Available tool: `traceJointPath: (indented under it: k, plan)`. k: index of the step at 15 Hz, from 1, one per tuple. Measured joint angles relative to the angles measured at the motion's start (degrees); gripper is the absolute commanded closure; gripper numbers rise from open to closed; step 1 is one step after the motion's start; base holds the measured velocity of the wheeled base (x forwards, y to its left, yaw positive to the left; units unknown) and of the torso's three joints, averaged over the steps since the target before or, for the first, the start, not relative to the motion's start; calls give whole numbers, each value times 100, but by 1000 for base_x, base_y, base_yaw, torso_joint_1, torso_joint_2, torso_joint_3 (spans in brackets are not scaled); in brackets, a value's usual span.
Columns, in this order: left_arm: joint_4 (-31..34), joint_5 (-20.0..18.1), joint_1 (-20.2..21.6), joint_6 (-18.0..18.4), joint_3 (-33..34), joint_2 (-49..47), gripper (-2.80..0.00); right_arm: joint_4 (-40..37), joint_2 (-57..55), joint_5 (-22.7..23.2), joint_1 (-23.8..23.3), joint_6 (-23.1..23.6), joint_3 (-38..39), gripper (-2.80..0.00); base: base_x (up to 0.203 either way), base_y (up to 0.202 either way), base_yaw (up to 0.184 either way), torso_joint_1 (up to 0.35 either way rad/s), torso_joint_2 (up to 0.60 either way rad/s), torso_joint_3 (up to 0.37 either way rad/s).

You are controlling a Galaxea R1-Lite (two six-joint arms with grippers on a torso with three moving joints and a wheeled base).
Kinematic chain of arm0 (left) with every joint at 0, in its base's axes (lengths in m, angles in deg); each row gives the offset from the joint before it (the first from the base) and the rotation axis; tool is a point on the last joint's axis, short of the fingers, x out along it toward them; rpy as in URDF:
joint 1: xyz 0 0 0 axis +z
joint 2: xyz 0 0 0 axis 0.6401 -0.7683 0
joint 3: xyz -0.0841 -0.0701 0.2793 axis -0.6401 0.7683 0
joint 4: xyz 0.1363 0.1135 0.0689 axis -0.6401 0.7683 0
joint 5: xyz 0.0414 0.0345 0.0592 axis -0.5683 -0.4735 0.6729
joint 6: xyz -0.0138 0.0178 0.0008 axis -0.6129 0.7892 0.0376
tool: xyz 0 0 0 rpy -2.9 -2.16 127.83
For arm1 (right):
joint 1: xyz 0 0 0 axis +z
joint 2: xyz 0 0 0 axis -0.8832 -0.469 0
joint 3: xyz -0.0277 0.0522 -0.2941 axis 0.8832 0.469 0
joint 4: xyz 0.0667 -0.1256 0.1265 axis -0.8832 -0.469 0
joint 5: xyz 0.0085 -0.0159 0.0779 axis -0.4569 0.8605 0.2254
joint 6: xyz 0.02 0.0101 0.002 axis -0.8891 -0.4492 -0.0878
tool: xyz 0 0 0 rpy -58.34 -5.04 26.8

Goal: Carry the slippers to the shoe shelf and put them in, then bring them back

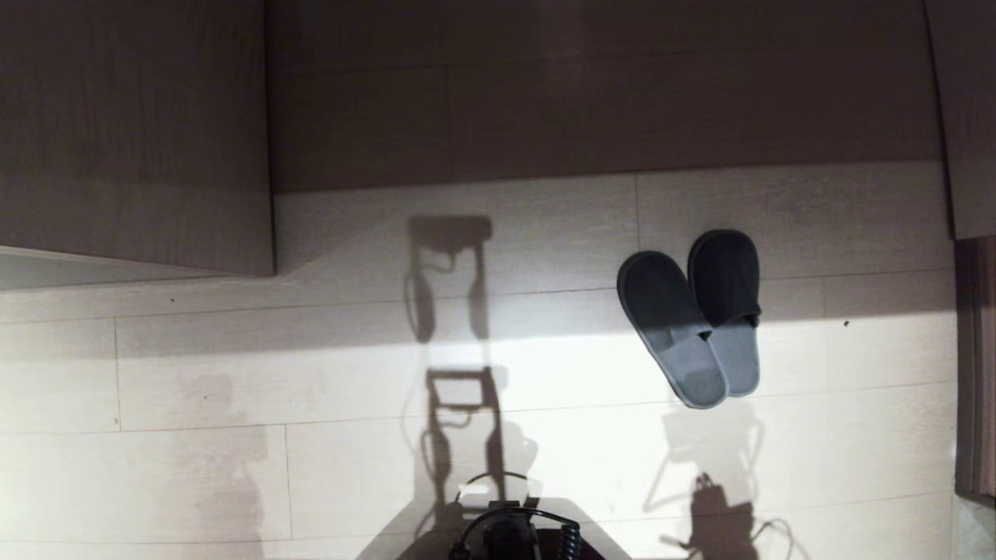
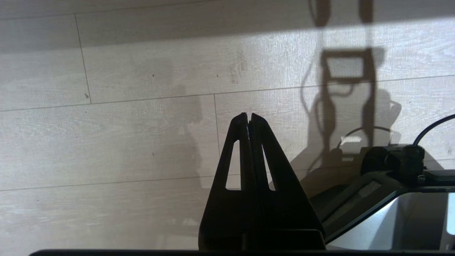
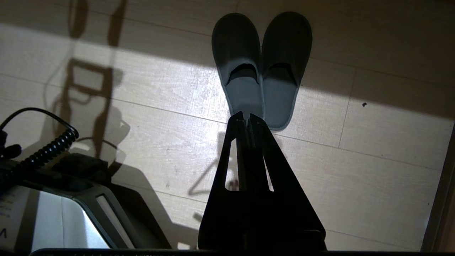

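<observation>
Pale plank floor point(image 1: 545, 459) is carrying the slippers point(image 1: 695, 315), lying side by side, touching. Right gripper point(image 3: 247, 119) is hanging above them, pinched closed; left gripper point(image 2: 248, 117) likewise closed, but over bare floor. Descending closed risks shoving them apart.

pale wood-plank floor point(image 1: 233, 435) lies under a bright band of light, its far strip in shade. a brown laminate cabinet point(image 1: 132, 132) stands at the far left, and darker floor point(image 1: 591, 93) runs along the back.
</observation>
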Motion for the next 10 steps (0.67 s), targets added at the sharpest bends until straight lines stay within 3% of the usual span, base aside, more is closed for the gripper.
traceJointPath:
  k: [10]
  plan:
    - [0,0,0,0,0,0,0,0,-2,6,0,2,0,0,0,0,0,5,1,204]
